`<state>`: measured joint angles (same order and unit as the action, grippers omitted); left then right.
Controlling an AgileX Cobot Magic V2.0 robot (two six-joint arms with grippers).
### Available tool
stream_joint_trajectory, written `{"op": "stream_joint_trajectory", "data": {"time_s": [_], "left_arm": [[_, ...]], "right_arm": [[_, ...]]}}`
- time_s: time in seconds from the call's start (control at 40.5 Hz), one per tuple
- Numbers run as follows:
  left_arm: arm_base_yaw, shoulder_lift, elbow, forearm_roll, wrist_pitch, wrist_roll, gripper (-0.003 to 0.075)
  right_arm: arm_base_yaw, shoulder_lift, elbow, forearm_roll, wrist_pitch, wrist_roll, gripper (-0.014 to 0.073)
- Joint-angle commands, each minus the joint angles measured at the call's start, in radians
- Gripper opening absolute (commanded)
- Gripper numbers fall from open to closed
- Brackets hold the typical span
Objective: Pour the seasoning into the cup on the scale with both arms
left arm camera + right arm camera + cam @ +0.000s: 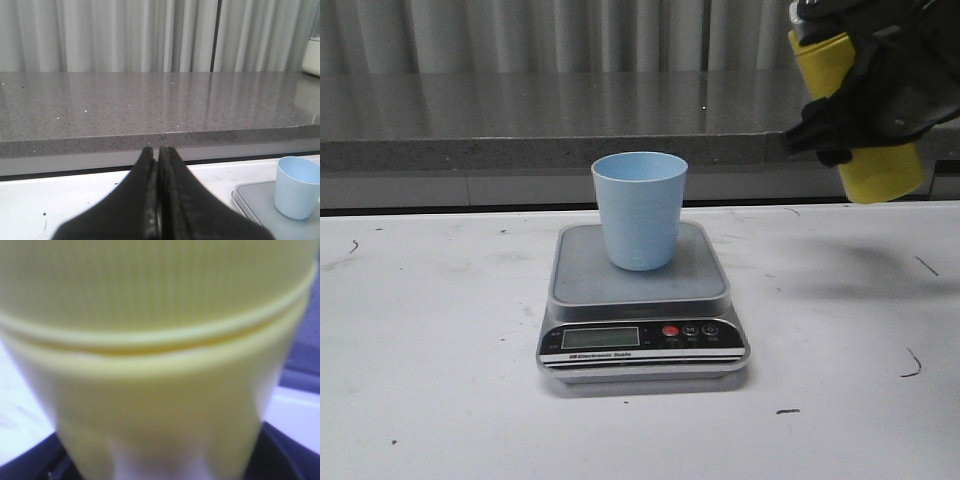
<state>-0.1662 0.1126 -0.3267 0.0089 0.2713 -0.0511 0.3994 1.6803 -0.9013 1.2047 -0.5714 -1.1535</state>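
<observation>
Up at the right, my right gripper (pixel 865 100) is gripping the seasoning (pixel 880 170) above the table (pixel 430 330); cup (pixel 640 210) is sitting on scale (pixel 640 300); left gripper (pixel 159 200) is closed, holding nothing.

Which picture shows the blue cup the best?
The front view: the whole cup shows there, standing upright on the scale. The left wrist view shows it too, at the edge beyond the shut left hand, with its rim partly cropped. The right wrist view shows only the yellow bottle, no cup.
</observation>
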Motion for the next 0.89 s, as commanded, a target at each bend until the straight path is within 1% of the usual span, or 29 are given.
{"op": "stream_joint_trajectory", "data": {"time_s": [0.0, 0.099, 0.222, 0.346, 0.494, 0.643, 0.766, 0.865], "left_arm": [[0.000, 0.010, -0.026, -0.009, -0.084, -0.008, -0.0020], [0.000, 0.010, -0.026, -0.009, -0.084, -0.008, -0.0020], [0.000, 0.010, -0.026, -0.009, -0.084, -0.008, -0.0020], [0.000, 0.010, -0.026, -0.009, -0.084, -0.008, -0.0020], [0.000, 0.010, -0.026, -0.009, -0.084, -0.008, -0.0020], [0.000, 0.010, -0.026, -0.009, -0.084, -0.008, -0.0020], [0.000, 0.010, -0.026, -0.009, -0.084, -0.008, -0.0020], [0.000, 0.010, -0.026, -0.009, -0.084, -0.008, -0.0020]], "right_arm": [[0.002, -0.109, -0.035, -0.004, 0.077, 0.094, 0.0120], [0.002, -0.171, -0.034, 0.005, 0.227, 0.154, 0.0120], [0.002, -0.236, -0.034, 0.006, 0.313, 0.181, 0.0120], [0.002, -0.275, -0.034, 0.006, 0.296, 0.175, 0.0120], [0.002, -0.278, -0.034, 0.006, 0.271, 0.166, 0.0120], [0.002, -0.278, -0.034, 0.001, 0.288, 0.113, 0.0120], [0.002, -0.278, -0.034, 0.001, 0.302, 0.112, 0.0120], [0.002, -0.278, -0.034, -0.001, 0.368, 0.084, 0.0120]]}}
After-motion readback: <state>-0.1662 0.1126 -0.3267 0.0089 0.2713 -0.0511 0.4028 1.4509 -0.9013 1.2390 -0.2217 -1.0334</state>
